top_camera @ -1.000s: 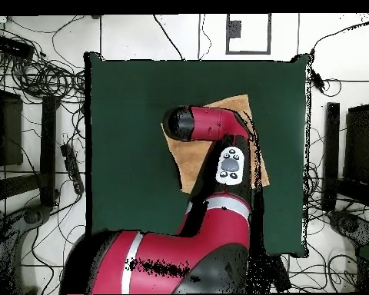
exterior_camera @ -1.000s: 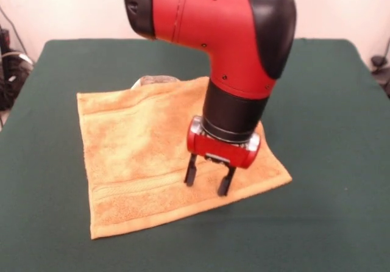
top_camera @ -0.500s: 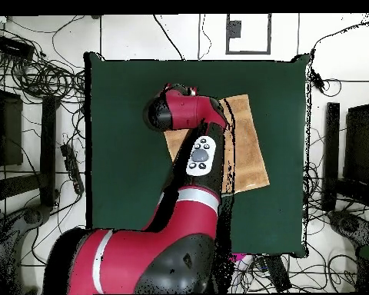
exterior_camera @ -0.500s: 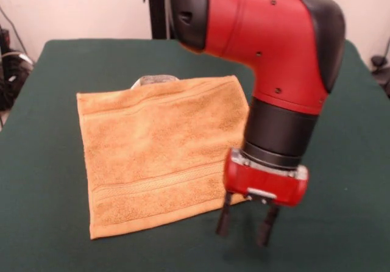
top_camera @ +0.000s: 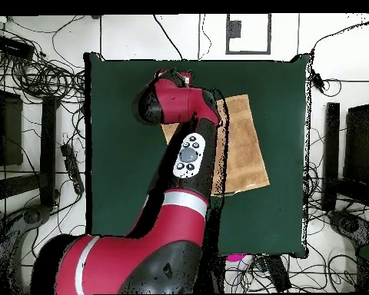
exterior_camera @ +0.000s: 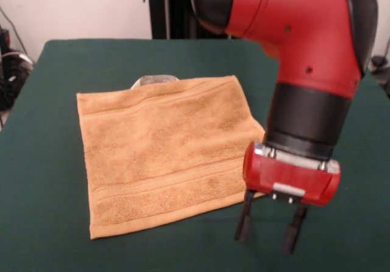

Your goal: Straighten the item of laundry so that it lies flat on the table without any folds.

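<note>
The square orange-tan terry towel [exterior_camera: 161, 153] lies flat on the dark green felt table [exterior_camera: 55, 223]. At its four o'clock, the red-and-black gripper [exterior_camera: 271, 232] hangs released, empty.

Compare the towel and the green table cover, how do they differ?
The towel is orange-tan, with woven border bands; the table cover is plain dark green. The towel is small, the table far larger around it. The towel sits skewed to the table's edges. Both lie flat and are cloth.
</note>
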Motion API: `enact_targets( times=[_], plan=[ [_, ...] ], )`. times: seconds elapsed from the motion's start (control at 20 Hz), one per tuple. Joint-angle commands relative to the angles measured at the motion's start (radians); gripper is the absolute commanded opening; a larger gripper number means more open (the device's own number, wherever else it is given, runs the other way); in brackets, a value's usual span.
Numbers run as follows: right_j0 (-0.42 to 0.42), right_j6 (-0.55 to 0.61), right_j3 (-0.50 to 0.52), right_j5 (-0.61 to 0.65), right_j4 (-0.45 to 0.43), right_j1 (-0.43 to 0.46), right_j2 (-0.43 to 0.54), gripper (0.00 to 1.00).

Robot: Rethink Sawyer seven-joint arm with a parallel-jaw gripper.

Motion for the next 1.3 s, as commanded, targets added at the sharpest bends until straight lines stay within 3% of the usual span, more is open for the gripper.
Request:
enact_targets(
  times=[0.05, 0.35, 0.45, 0.7, 1.0, 1.3],
  plan=[
    [0.032, 0.146, 0.242, 0.237, 0.054, -0.257, 0.07, 1.0],
    [0.001, 0.113, 0.344, 0.488, 0.096, -0.323, 0.135, 1.0],
    [-0.016, 0.133, 0.374, 0.594, 0.129, -0.317, 0.16, 1.0],
    [0.005, 0.191, 0.38, 0.712, 0.137, -0.259, 0.118, 1.0],
    [0.01, 0.24, 0.406, 0.688, 0.126, -0.213, 0.086, 1.0],
    [0.006, 0.272, 0.459, 0.56, 0.113, -0.179, 0.068, 1.0]
  ],
)
